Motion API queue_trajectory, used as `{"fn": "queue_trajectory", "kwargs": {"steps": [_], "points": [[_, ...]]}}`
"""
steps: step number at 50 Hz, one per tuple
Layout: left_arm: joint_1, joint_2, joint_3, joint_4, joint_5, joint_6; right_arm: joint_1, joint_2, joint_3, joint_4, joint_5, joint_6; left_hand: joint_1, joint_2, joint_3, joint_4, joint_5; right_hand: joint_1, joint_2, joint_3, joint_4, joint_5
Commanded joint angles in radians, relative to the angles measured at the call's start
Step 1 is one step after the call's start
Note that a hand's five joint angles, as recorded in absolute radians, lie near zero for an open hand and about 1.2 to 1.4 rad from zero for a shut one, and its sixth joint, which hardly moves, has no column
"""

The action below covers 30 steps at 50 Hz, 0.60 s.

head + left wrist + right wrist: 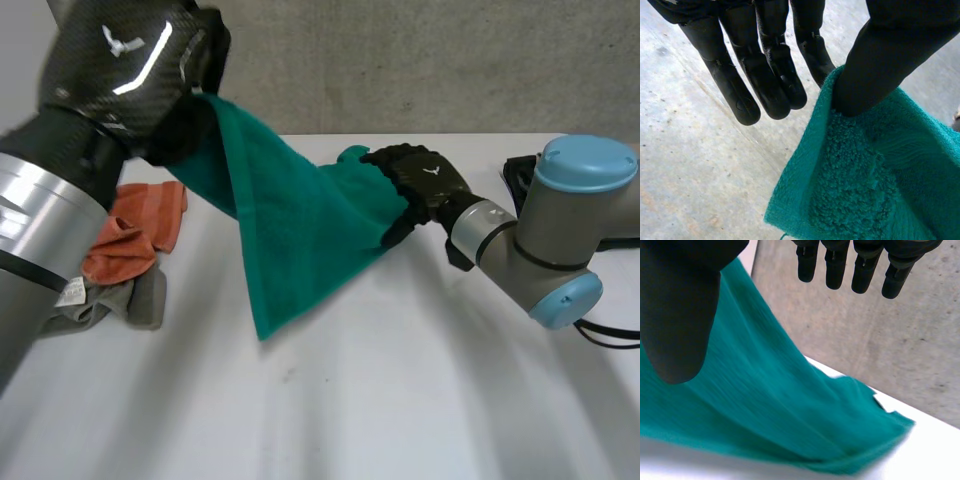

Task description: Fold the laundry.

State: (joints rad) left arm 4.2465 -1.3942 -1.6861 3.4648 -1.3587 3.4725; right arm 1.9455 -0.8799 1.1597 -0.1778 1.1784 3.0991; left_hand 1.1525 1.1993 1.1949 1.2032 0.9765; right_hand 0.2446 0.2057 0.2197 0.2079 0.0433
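A green towel [290, 220] hangs in the air above the white table [420, 390]. My left hand [170, 70] is raised high at the back left and holds the towel's top corner. In the left wrist view the thumb [875, 65] pinches the towel [875, 180] while the fingers [770, 75] stay straight beside it. My right hand [420, 185] is at the towel's right edge, fingers straight against the cloth. In the right wrist view the thumb [680, 315] and fingers [840, 265] stand apart above the towel [765, 410]. One towel corner points down near the table.
An orange cloth [140, 230] lies crumpled at the table's left on a grey cloth [120, 300]. A concrete wall [420, 70] runs behind the table. A black object [515, 175] sits behind my right arm.
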Motion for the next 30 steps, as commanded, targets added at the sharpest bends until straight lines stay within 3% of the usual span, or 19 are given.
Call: {"fn": "queue_trajectory", "kwargs": {"steps": [1, 14, 20, 30], "points": [[0.007, 0.055, 0.069, -0.076, 0.003, -0.064, -0.049, 0.058, -0.098, 0.076, -0.002, -0.181, 0.244, 0.197, 0.201, 0.193, 0.245, -0.07, -0.031, -0.045, -0.033, -0.043], [-0.049, 0.127, 0.175, -0.148, -0.023, -0.17, -0.014, 0.236, -0.209, 0.09, -0.019, -0.252, 0.244, 0.197, 0.201, 0.193, 0.245, -0.07, -0.031, -0.045, -0.033, -0.043], [-0.065, 0.124, 0.206, -0.173, -0.043, -0.171, 0.035, 0.315, -0.256, 0.089, 0.033, -0.269, 0.244, 0.197, 0.201, 0.193, 0.245, -0.07, -0.031, -0.045, -0.033, -0.043], [-0.05, 0.123, 0.221, -0.194, -0.049, -0.165, 0.079, 0.283, -0.215, 0.083, 0.032, -0.218, 0.244, 0.197, 0.201, 0.193, 0.245, -0.07, -0.031, -0.045, -0.033, -0.043]]}}
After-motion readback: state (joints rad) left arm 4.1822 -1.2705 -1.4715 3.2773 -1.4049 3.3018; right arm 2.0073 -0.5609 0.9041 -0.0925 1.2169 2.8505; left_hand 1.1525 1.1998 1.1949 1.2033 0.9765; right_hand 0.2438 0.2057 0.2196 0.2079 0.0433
